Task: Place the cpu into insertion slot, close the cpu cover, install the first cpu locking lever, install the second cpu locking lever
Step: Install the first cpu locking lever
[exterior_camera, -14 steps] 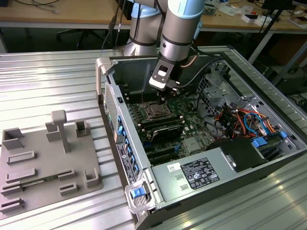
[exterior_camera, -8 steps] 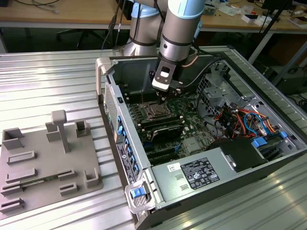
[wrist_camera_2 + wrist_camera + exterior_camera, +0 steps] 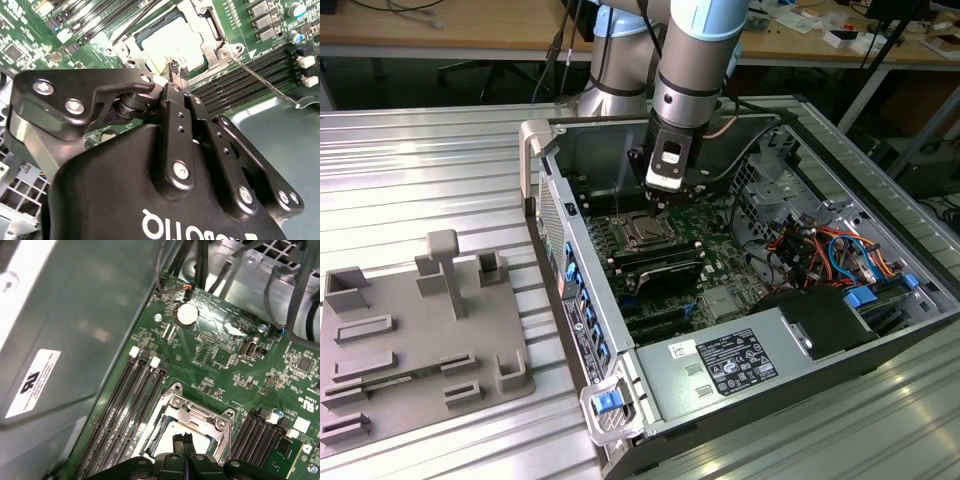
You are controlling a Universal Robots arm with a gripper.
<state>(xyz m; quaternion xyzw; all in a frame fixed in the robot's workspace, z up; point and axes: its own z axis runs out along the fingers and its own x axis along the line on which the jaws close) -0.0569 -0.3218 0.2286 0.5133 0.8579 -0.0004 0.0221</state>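
Gripper (image 3: 177, 70), fingers pressed together on nothing, tips poised just over the insertion slot's (image 3: 127, 47) edge. The cpu (image 3: 172, 44) (silvery top showing) lies inside that slot, cpu cover (image 3: 214, 27) framing it. Memory slots (image 3: 250, 75) flank the slot.

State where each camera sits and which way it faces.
Exterior view: off the arm, looking down into the open computer case; arm and claw show.
Second wrist view: on the wrist, facing the chip past the claw's back.
First wrist view: on the wrist, facing the circuit board; claw shows.
Both wrist views share chip and claw.
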